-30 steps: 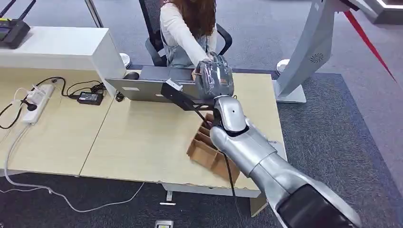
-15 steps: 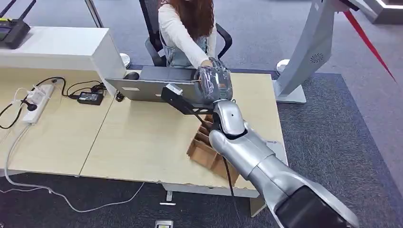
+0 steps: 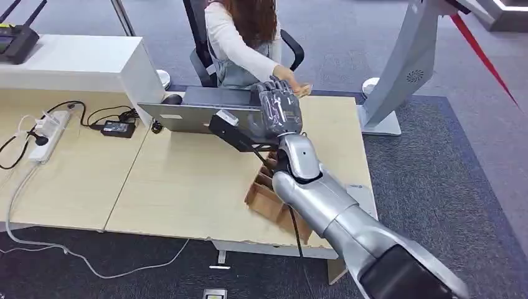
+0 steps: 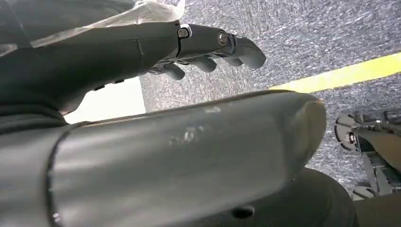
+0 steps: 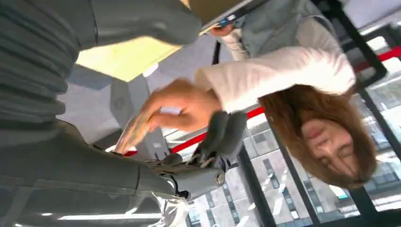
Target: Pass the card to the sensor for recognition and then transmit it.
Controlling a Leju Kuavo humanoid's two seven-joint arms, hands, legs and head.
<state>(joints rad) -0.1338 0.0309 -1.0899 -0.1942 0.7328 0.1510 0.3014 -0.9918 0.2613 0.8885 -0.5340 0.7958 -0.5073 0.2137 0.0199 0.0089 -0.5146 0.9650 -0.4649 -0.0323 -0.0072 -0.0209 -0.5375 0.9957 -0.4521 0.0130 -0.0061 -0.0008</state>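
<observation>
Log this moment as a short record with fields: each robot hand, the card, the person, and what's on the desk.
right hand: raised over the desk's far edge, fingers spread, holding nothing
left hand: hanging over grey carpet, fingers loosely curled, holding nothing
card: in the person's hand, beyond the robot's fingers
person: seated behind the desk
desk: laptop, cardboard divider box

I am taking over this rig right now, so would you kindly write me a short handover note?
Right hand: raised over the desk toward the seated person, fingers apart, holding nothing.
Left hand: hanging over the carpet, holding nothing.
Card: in the person's hand, just beyond the right hand's fingertips.
Done: the handover looks complete.
Left: probably only drawing the right arm back.
</observation>
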